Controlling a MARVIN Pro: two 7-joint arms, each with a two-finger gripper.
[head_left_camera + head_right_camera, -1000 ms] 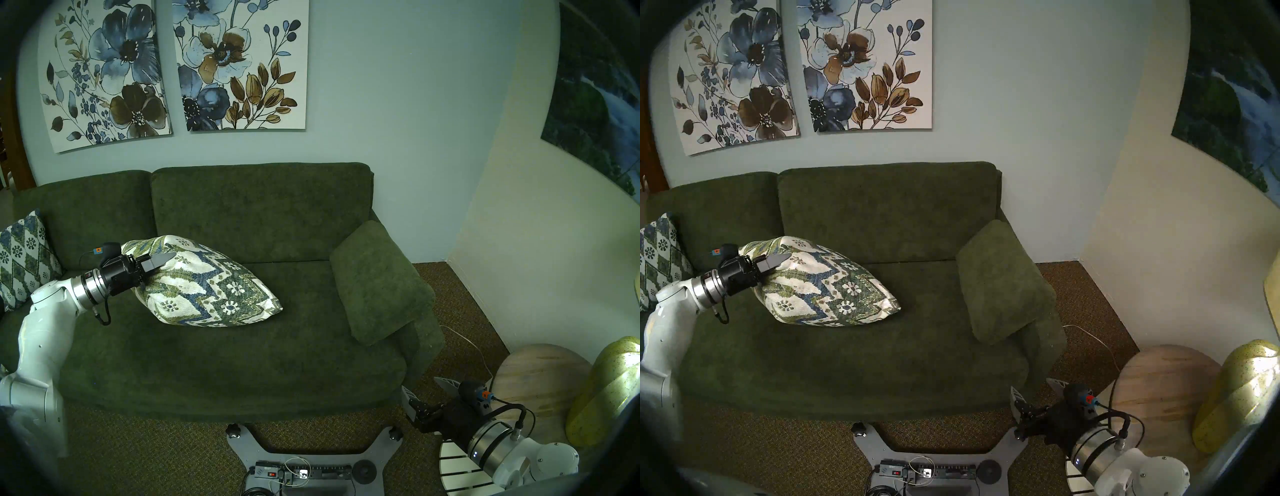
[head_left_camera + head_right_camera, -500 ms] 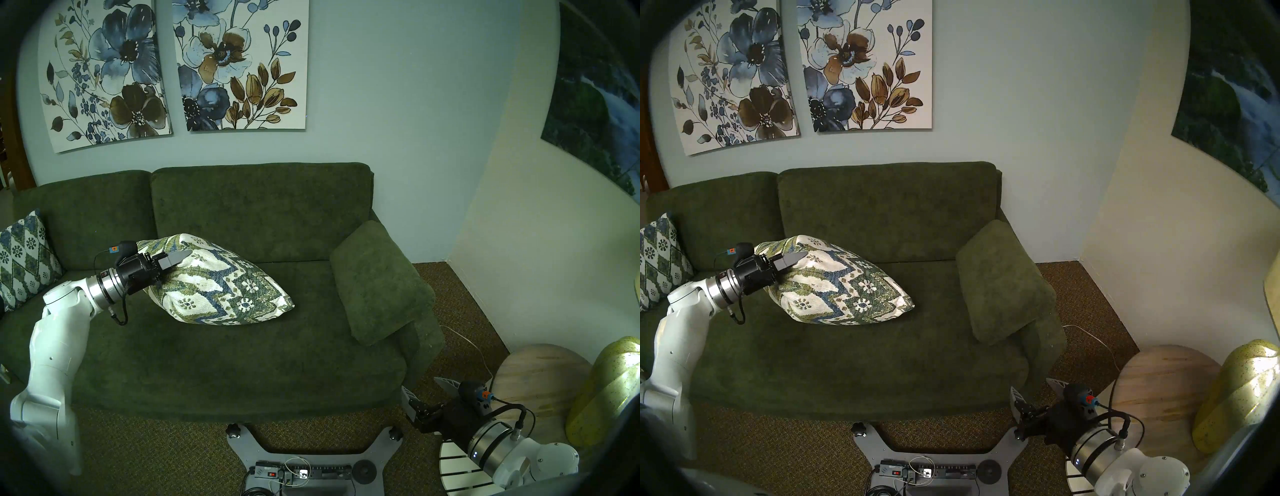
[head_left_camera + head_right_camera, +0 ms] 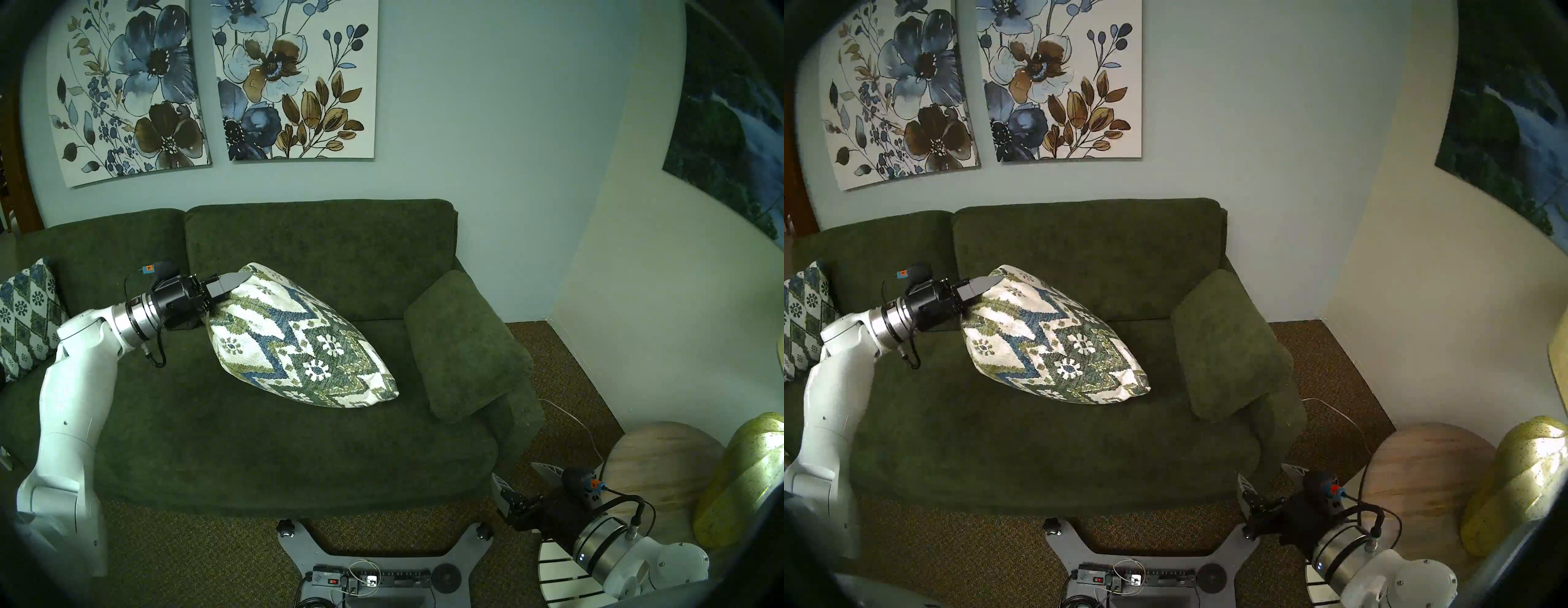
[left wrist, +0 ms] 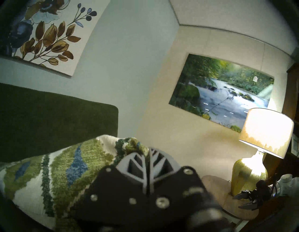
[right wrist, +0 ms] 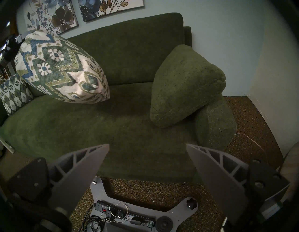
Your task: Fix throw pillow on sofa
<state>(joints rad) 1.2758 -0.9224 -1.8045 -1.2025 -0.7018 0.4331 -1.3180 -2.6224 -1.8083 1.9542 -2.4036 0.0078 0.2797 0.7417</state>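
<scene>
The throw pillow [image 3: 297, 339], cream with green-and-blue chevrons and white flowers, hangs tilted over the middle of the green sofa [image 3: 263, 450]. Its lower right corner is at the seat. My left gripper [image 3: 237, 281] is shut on its upper left corner. The pillow also shows in the head right view [image 3: 1051, 335], the left wrist view [image 4: 56, 175] and the right wrist view [image 5: 61, 69]. In the left wrist view my left gripper [image 4: 149, 152] has both fingers pressed together on the fabric. My right gripper [image 3: 522, 473] is open and empty, low beyond the sofa's front right corner; it also shows in its wrist view [image 5: 147, 145].
A plain green cushion [image 3: 462, 344] leans on the sofa's right arm. A blue-white diamond-lattice pillow [image 3: 25, 314] sits at the sofa's left end. A round wooden side table [image 3: 662, 463] with a yellow lamp [image 3: 738, 479] stands at the right. My base with a power strip [image 3: 373, 577] is on the carpet.
My left gripper has moved right and up with the pillow, lifting its held corner. The pillow now stands steeper and nearer the green cushion. The right arm has not moved.
</scene>
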